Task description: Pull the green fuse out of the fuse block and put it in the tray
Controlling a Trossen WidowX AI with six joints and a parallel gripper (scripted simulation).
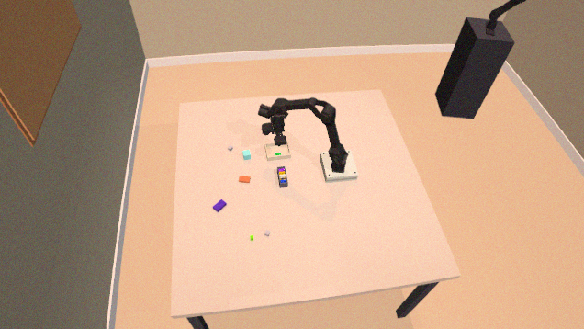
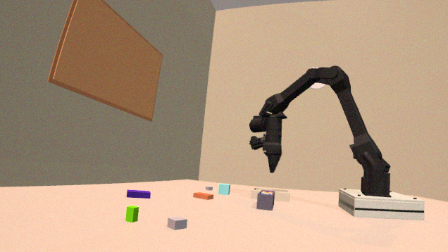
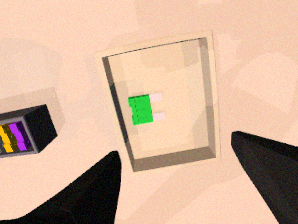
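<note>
The green fuse [image 1: 278, 153] [image 3: 142, 109] lies flat on its side inside the beige tray [image 1: 272, 159] [image 2: 282, 196] [image 3: 213, 100], its two pale prongs pointing right in the wrist view. My gripper [image 2: 272, 172] [image 3: 176, 148] is open and empty, its fingers wide apart above the tray. The dark fuse block [image 1: 283, 185] [image 2: 265, 202] [image 3: 42, 131] stands beside the tray with purple, yellow, white and blue fuses in it. Nothing touches the block. The fuse is hidden behind the tray wall in the exterior view.
A cyan cube [image 1: 247, 154] [image 2: 224, 189] stands near the tray. An orange block [image 1: 244, 179] [image 2: 203, 196], a purple block [image 1: 219, 206] [image 2: 138, 194], a lime block [image 1: 252, 238] [image 2: 132, 214] and two small grey blocks lie farther off. The arm's white base [image 1: 340, 175] [image 2: 384, 208] is opposite them.
</note>
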